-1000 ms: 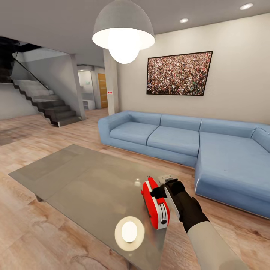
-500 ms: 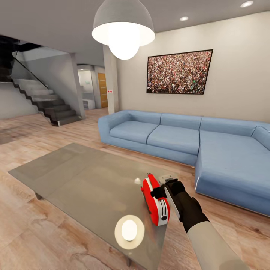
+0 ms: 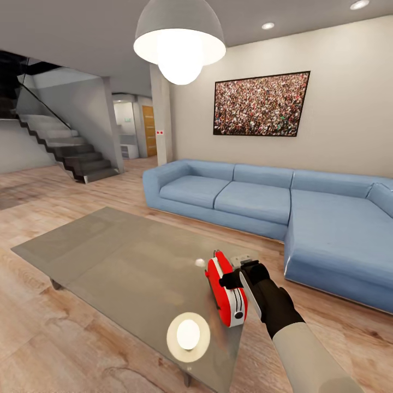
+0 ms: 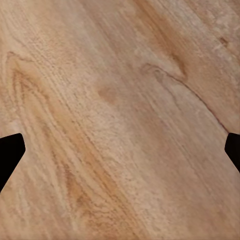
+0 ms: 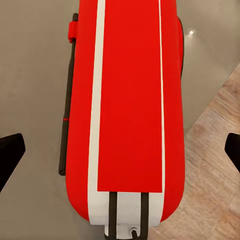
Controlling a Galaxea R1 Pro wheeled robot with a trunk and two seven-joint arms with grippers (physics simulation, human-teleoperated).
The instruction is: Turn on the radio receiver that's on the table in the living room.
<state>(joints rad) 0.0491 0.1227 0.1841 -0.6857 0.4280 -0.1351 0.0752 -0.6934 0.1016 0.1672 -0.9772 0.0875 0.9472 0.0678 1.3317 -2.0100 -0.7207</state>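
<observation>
Radio receiver (image 3: 225, 289) stood on edge at the lower-right corner of the glossy table (image 3: 109, 256), lower centre-right of frame. The right gripper (image 3: 240, 279) sat against its side, fingers spread wide. Farther back, a blue sofa (image 3: 256, 202) filled the right.

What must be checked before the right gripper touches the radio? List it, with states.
1. Radio is on the table: ok, near its right edge.
2. Right gripper is at the radio: ok, close beside it in the head view.
3. Right jaws wide enough: ok; in the wrist view the fingertips stand wider than the red body.
4. Contact with the radio: cannot tell.
5. Radio already on: cannot tell; no light or display is visible.
6. Left gripper out of the way: ok, open over the wood floor.
</observation>
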